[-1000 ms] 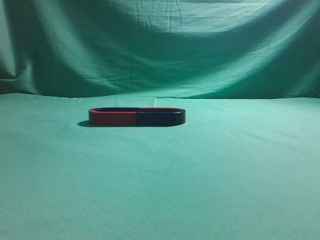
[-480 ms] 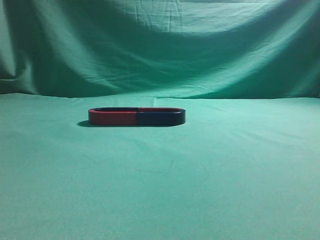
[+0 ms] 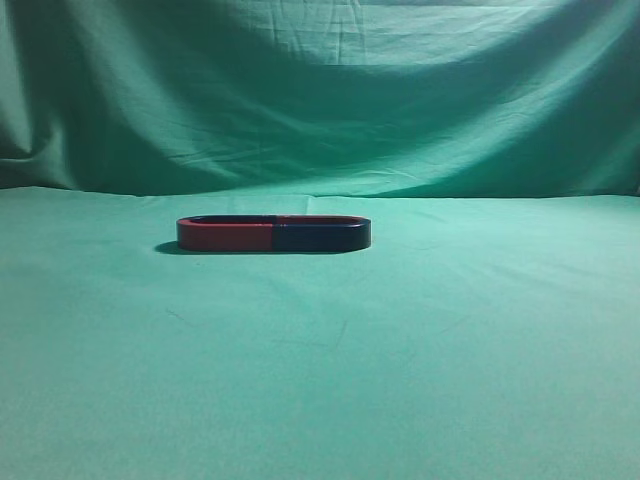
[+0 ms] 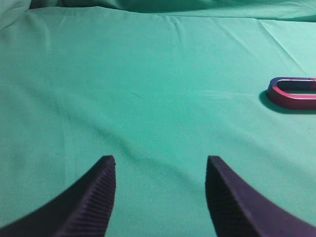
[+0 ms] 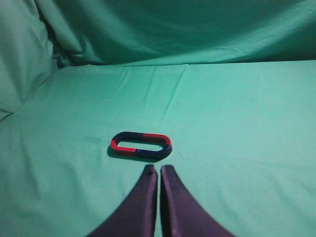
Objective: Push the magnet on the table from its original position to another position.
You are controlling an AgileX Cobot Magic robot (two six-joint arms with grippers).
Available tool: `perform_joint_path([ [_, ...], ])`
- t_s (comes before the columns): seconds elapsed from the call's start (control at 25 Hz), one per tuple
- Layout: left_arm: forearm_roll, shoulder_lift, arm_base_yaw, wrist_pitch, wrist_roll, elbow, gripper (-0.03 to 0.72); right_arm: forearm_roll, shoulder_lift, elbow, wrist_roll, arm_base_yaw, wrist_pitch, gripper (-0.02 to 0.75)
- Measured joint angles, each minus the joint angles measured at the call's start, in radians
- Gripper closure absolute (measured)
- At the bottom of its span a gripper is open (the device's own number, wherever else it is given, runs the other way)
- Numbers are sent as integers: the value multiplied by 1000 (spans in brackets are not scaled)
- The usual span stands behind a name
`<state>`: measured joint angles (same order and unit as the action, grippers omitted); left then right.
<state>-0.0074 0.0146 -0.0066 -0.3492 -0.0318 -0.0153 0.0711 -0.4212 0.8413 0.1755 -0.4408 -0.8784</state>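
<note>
The dark navy magnet lies flat on the green table, left of centre toward the back. It butts end to end against a red U-shaped magnet, and the two form one oval loop. In the right wrist view the magnet is the loop's right half, well away from my right gripper, which is shut and empty, high over the table. My left gripper is open and empty over bare cloth. Only the red magnet's end shows at its right edge. Neither gripper shows in the exterior view.
A draped green cloth backdrop rises behind the table. It also folds up along the left side in the right wrist view. The cloth on the table has slight wrinkles.
</note>
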Motion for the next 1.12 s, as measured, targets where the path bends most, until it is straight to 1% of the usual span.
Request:
perform_joint_path([
  [0.24,0,0,0,0,0,0,316,0,67,-19,-22,0,2,738],
  [0.36,0,0,0,0,0,0,316,-7,67,-69,-123,0,57,738],
  [0.52,0,0,0,0,0,0,316,-24,93,-203,-215,5,183,738],
  [0.64,0,0,0,0,0,0,316,-30,166,-332,-229,63,299,738],
  [0.84,0,0,0,0,0,0,316,-32,349,-547,-231,220,483,738],
  [1.0,0,0,0,0,0,0,316,-28,427,-688,-231,339,531,738],
  [1.12,0,0,0,0,0,0,316,-5,431,-777,-231,396,559,738],
])
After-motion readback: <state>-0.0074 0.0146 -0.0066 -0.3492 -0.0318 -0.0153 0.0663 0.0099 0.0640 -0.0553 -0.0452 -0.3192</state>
